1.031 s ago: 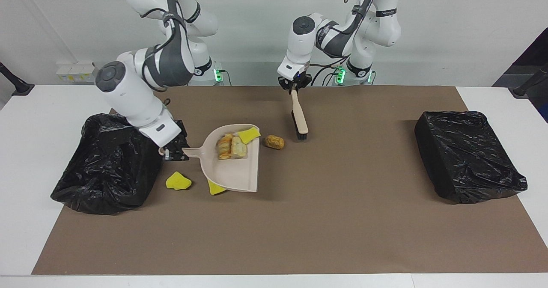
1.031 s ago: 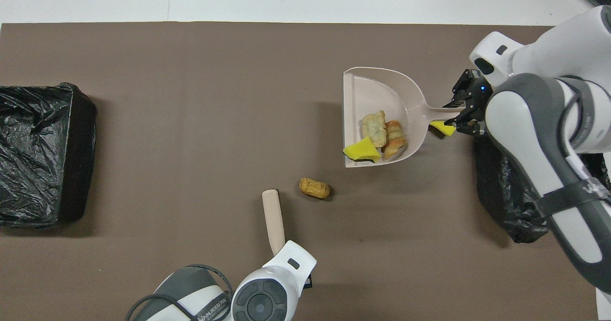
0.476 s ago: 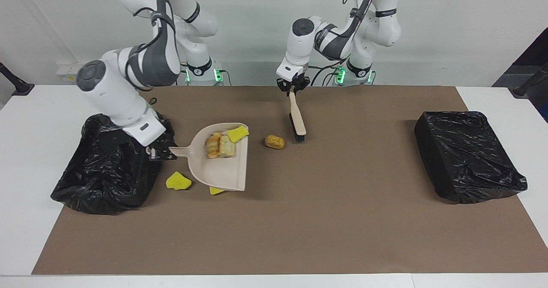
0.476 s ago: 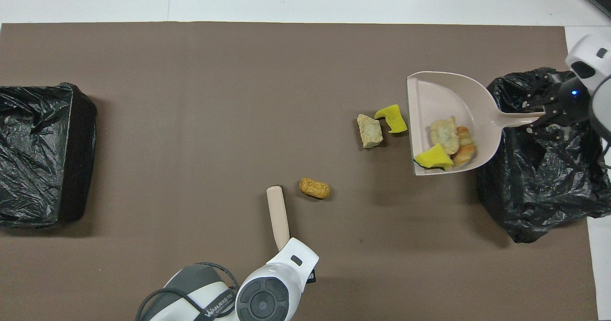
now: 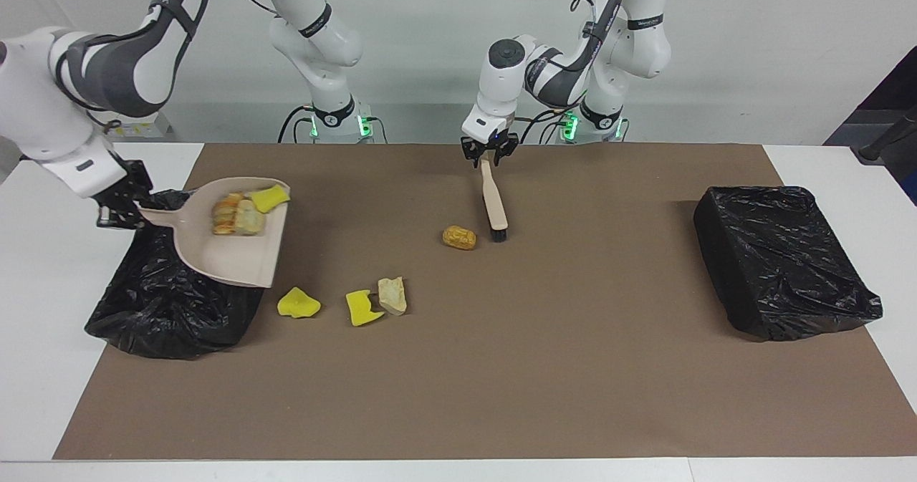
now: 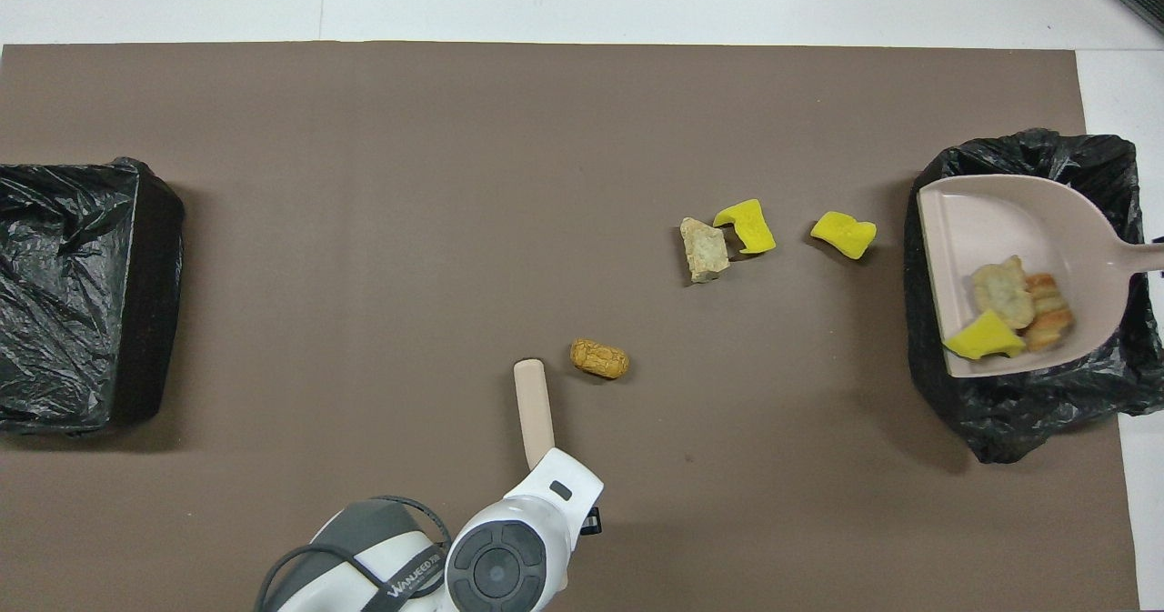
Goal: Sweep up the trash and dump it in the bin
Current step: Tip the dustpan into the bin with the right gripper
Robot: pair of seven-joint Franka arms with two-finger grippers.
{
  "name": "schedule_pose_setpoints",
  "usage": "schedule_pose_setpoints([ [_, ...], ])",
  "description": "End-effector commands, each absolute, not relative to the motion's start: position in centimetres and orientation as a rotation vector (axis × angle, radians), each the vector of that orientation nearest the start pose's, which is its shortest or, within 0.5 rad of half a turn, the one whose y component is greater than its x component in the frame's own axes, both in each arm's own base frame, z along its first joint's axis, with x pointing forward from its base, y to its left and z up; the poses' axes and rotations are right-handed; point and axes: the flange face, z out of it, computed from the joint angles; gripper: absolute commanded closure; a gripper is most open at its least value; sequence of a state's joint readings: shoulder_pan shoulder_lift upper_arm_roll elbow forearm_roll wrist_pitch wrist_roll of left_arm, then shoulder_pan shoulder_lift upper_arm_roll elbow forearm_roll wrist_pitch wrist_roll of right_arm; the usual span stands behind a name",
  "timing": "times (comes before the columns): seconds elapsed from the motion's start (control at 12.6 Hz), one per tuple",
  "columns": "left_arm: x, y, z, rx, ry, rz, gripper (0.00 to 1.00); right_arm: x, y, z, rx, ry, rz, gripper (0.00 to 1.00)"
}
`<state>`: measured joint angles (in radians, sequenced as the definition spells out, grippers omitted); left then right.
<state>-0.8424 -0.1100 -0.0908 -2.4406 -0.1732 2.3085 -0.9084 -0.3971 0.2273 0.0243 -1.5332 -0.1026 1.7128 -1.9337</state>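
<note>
Seven scraps of trash, two bins, one dustpan, one brush.

Three yellow sponge scraps: one in the beige dustpan [image 5: 236, 253] at its 7 o'clock edge [image 5: 270, 197], two on the brown mat [image 5: 458, 396] [image 5: 299, 303] [image 5: 362, 309]. Four bread-like chunks: two in the pan [image 5: 225, 214] [image 5: 249, 218], a pale one [image 5: 392, 295] and a round brown one [image 5: 459, 238] on the mat. Two black-bagged bins [image 5: 165, 303] [image 5: 784, 260]. One brush [image 5: 493, 203].

Right claw [image 5: 123, 206] gripping the handle of a beige dustpan [image 5: 233, 253] raised over a black-lined bin [image 5: 168, 303], three trash lumps [image 5: 243, 213] in the pan, four lumps [image 5: 376, 303] on the brown mat [image 5: 544, 367], left claw [image 5: 489, 150] at the brush [image 5: 494, 206] handle, second bin [image 5: 784, 260] at the left arm's end of the bench [image 5: 43, 389]
</note>
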Motion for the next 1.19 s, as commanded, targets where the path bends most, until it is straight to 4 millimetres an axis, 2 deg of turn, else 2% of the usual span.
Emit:
schedule_pose_setpoints([
  [0.0,29.4,-36.8,34.0,-3.164,-0.208,0.165,0.0,56.5,-27.2,54.5,2.134,2.163,-0.296,1.0],
  [0.08,30.9,-35.7,34.4,-3.163,-0.251,0.163,0.0,56.4,-27.7,56.3,2.053,2.1,-0.351,1.0],
  [0.24,34.5,-33.8,35.7,-3.185,-0.277,0.118,0.0,55.9,-27.8,58.6,1.939,2.028,-0.467,1.0],
  [0.32,36.6,-32.2,36.4,-3.194,-0.301,0.088,0.0,55.7,-27.7,59.2,1.904,1.984,-0.517,1.0],
  [0.4,38.7,-30.5,37.3,-3.205,-0.314,0.057,0.0,55.4,-27.2,58.8,1.884,1.947,-0.58,1.0],
  [0.48,40.5,-28.5,38.0,-3.207,-0.309,0.033,0.0,55.0,-25.6,58.3,1.873,1.871,-0.624,1.0],
  [0.63,43.6,-24.1,39.5,-3.2,-0.295,0.029,0.0,52.7,-22.4,56.2,1.82,1.778,-0.725,1.0],
  [0.71,44.9,-21.3,40.3,-3.199,-0.272,0.037,0.0,51.7,-21.8,55.6,1.812,1.752,-0.727,1.0],
  [0.79,46.1,-18.3,41.5,-3.205,-0.24,0.022,0.0,51.6,-21.8,55.7,1.797,1.747,-0.744,1.0],
  [0.95,47.6,-12.8,42.9,-3.204,-0.17,0.036,0.0,51.8,-22.5,57.1,1.751,1.725,-0.771,1.0],
  [1.11,49.0,-8.6,43.9,-3.173,-0.105,-0.012,0.0,51.8,-22.6,59.3,1.722,1.716,-0.773,1.0],
])
